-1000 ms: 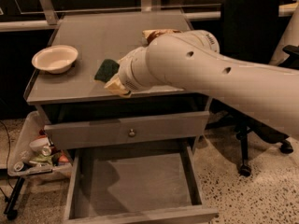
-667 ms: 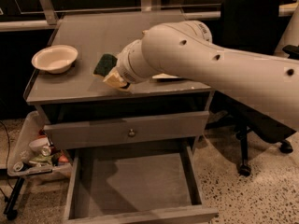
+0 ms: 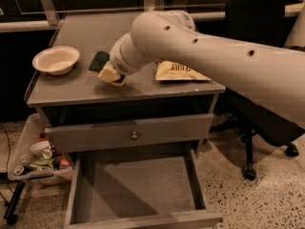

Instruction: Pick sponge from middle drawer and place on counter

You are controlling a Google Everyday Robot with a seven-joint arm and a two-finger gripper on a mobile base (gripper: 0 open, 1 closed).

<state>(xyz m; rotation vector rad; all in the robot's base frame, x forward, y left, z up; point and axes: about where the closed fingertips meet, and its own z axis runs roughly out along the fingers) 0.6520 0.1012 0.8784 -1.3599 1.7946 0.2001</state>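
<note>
My gripper (image 3: pixel 109 72) is at the end of the big white arm that reaches in from the right, low over the left middle of the counter (image 3: pixel 76 92). It is shut on the sponge (image 3: pixel 98 60), whose dark green face sticks out to the left, with pale yellow foam under the wrist. The sponge is at or just above the counter top; I cannot tell whether it touches. The middle drawer (image 3: pixel 138 185) is pulled open below, and its grey floor is bare.
A cream bowl (image 3: pixel 55 59) stands on the counter's left, close to the sponge. A chip bag (image 3: pixel 178 71) lies to the right, partly under the arm. A shut drawer front with a knob (image 3: pixel 134 135) sits above the open drawer. A cluttered cart (image 3: pixel 35 156) stands left, an office chair (image 3: pixel 259 18) right.
The gripper has carried the sponge leftward and a little farther back over the counter, toward the bowl. The chip bag has come into view behind the arm.
</note>
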